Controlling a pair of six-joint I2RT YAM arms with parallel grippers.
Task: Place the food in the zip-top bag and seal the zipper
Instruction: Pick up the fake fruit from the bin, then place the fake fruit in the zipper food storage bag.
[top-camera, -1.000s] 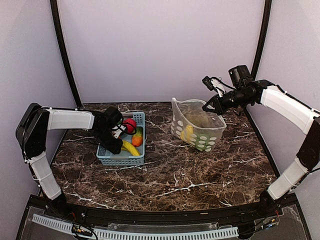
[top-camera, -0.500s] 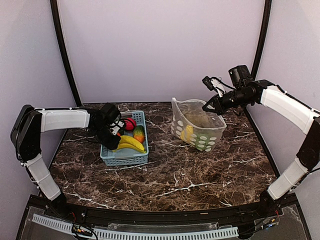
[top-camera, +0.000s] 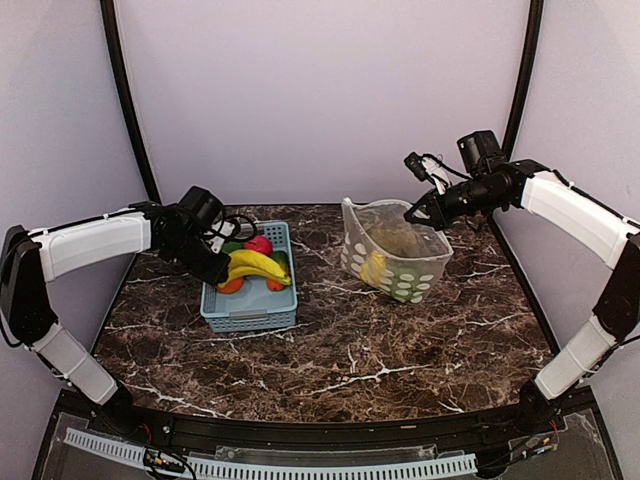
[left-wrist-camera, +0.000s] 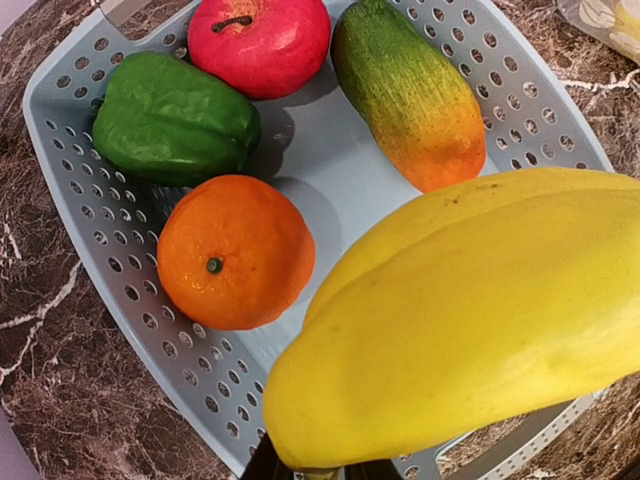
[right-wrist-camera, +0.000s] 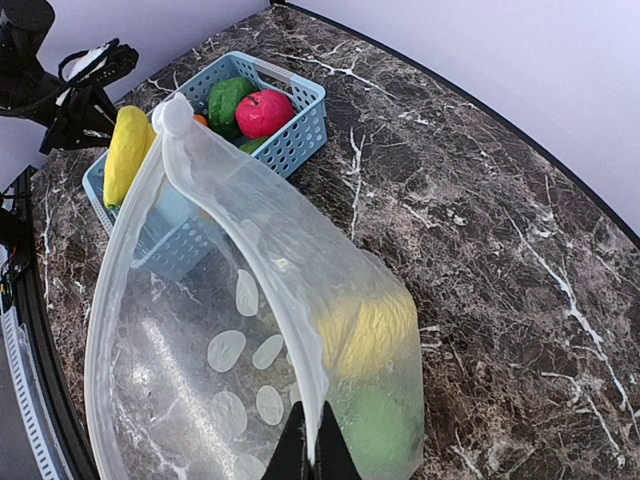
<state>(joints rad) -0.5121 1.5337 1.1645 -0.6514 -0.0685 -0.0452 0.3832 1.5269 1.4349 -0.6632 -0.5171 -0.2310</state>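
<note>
Now: banana bunch (top-camera: 257, 265) tight between left jaws, bag (top-camera: 396, 256) rim between right jaws.

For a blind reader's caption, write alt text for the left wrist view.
A yellow plastic banana bunch, gripped by the left hand, fills the foreground above a light-blue perforated plastic basket. In the basket lie a red toy apple, a green toy pepper, a round toy orange and a green-to-orange toy fruit.

Left gripper (top-camera: 224, 270), at ten o'clock, clamps the banana bunch (top-camera: 258, 266); right gripper (top-camera: 413, 212), raised at two o'clock, pinches the zip-top bag (top-camera: 395, 255).
</note>
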